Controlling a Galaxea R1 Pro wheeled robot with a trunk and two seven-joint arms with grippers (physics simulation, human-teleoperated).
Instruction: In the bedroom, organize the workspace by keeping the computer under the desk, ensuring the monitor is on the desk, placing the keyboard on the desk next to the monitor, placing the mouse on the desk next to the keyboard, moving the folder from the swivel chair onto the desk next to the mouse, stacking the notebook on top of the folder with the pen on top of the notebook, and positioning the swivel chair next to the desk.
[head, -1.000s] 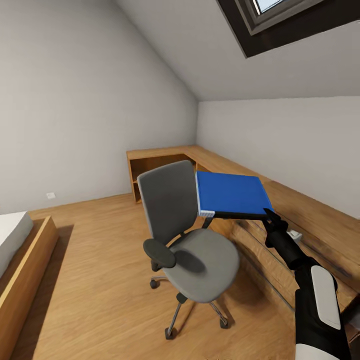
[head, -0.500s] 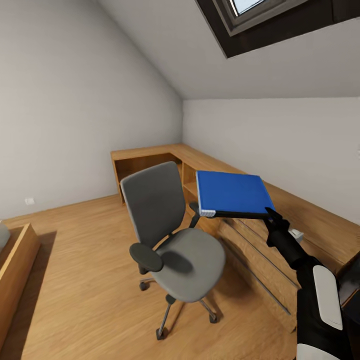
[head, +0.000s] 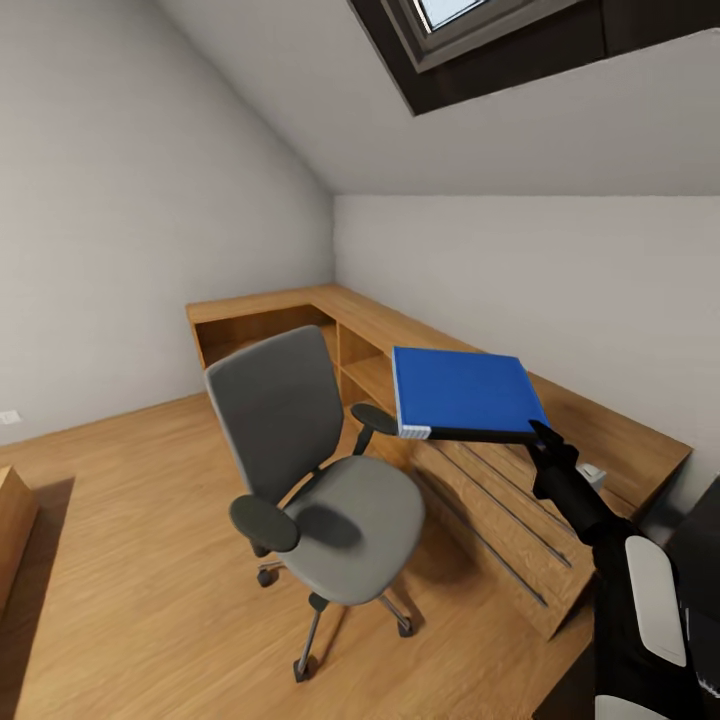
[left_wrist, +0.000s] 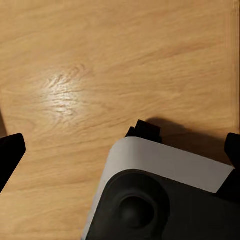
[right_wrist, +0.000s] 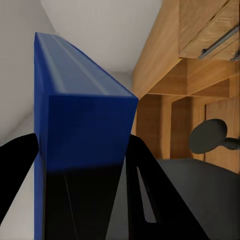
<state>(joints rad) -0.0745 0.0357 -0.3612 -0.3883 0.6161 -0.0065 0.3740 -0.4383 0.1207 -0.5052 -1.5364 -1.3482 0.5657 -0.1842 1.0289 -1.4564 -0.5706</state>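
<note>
To the right of the swivel chair: the right gripper (head: 541, 432) holds the folder (head: 462, 391) up in the air, level with the top of the chair's backrest.
Right gripper: its two black fingers (right_wrist: 150, 200) are closed on one corner of the folder, one on each broad face; the arm reaches up from the lower right.
Folder: thick, bright blue, lying nearly flat, with white page edges along the side toward the chair; it touches nothing but the gripper.
Swivel chair (head: 315, 470): grey padded seat and backrest, black oval armrests, metal wheeled base on the wooden floor (head: 130, 560); its seat is bare, and it stands just beside the light wooden chest.
Wooden chest (head: 500, 500): long, low unit running along the far wall into the corner, with open shelves and long bar handles on its front.
Small white item (head: 592, 472): part of the right gripper; too small to make out.
Skylight (head: 480, 30): dark-framed window in the sloped ceiling.
Left gripper (left_wrist: 120, 150): dark fingertips show at both edges of its own camera's view, spread wide above the floor, nothing between them.
</note>
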